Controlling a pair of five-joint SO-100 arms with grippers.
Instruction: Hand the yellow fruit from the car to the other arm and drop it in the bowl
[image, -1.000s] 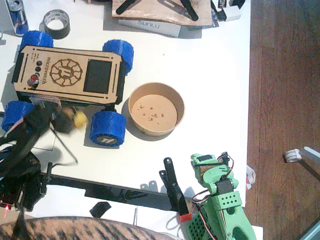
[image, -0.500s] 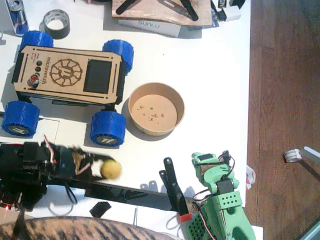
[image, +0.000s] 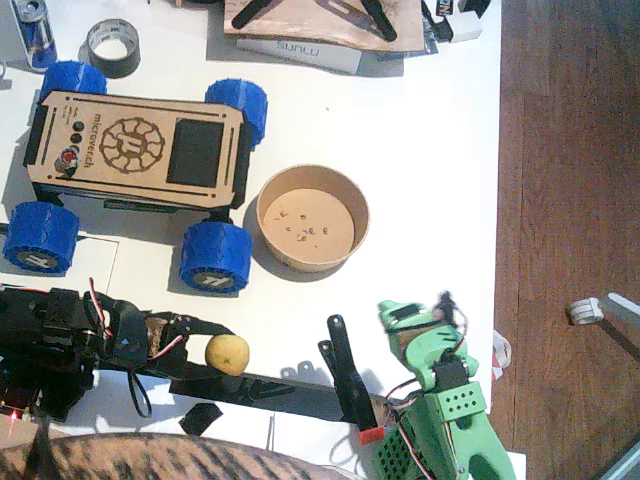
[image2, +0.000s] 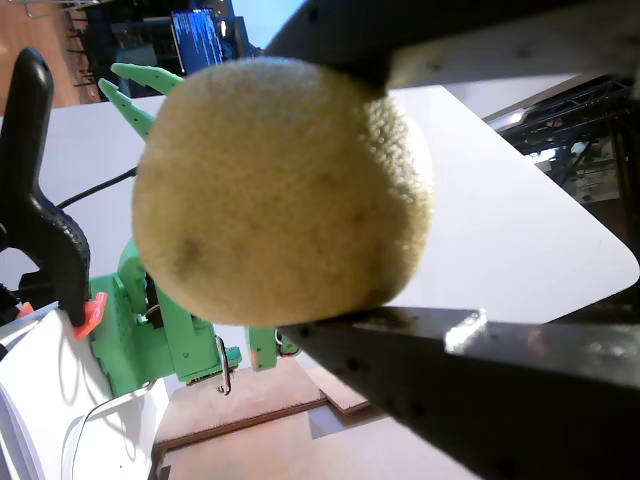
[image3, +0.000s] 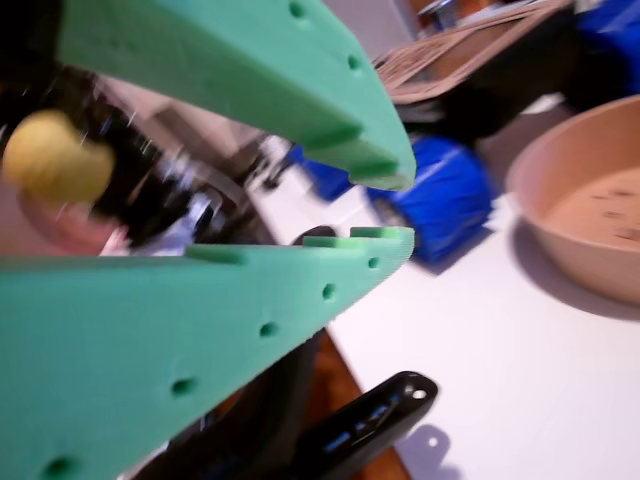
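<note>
Fruit (image: 227, 354): sitting clamped in the left gripper (image: 205, 352) at the near table (image: 420, 150) edge, off the car (image: 140, 150). Right gripper (image: 410, 317): green, jaws standing slightly apart, nothing between them. Bowl (image: 313, 218): sitting right of the car, holding only crumbs

I see a white worktop (image: 420, 130) in bright light, with dark brown wooden floor (image: 570, 150) at three o'clock.
</note>
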